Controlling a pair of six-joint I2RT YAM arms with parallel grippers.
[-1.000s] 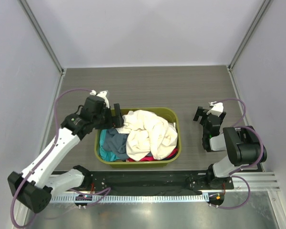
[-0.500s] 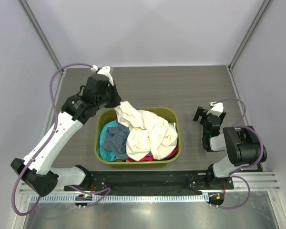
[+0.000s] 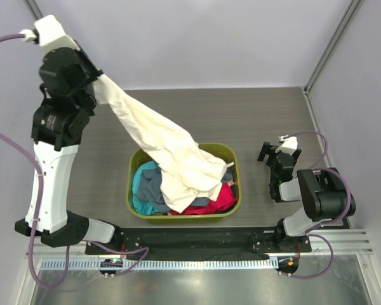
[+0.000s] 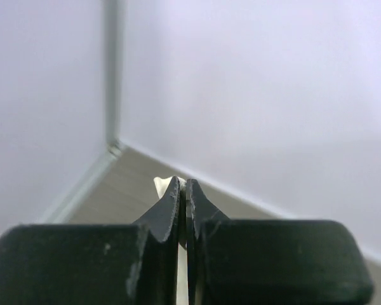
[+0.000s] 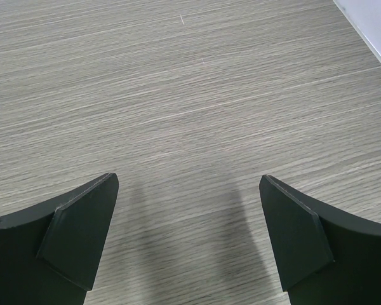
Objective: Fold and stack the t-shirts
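My left gripper (image 3: 96, 79) is raised high at the far left, shut on a corner of the cream t-shirt (image 3: 159, 136). The shirt stretches down in a long band into the olive-green basket (image 3: 232, 152), where its lower part lies bunched. A sliver of cream cloth (image 4: 160, 185) pokes out between the shut left fingertips (image 4: 171, 190). Inside the basket lie a slate grey-blue t-shirt (image 3: 153, 187), a teal t-shirt (image 3: 138, 185) and a red-pink t-shirt (image 3: 221, 200). My right gripper (image 3: 271, 152) rests low on the table at the right, open, with only bare tabletop (image 5: 190, 127) between its fingers.
The basket stands near the front middle of the wood-grain table (image 3: 241, 114). White walls with metal corner posts (image 3: 330, 47) enclose the back and sides. A black rail (image 3: 190, 238) runs along the near edge by the arm bases.
The left gripper closed on the cream t-shirt at the basket's left rim and lifted it up and to the far left, drawing the shirt out into a long band. The right arm stayed still.
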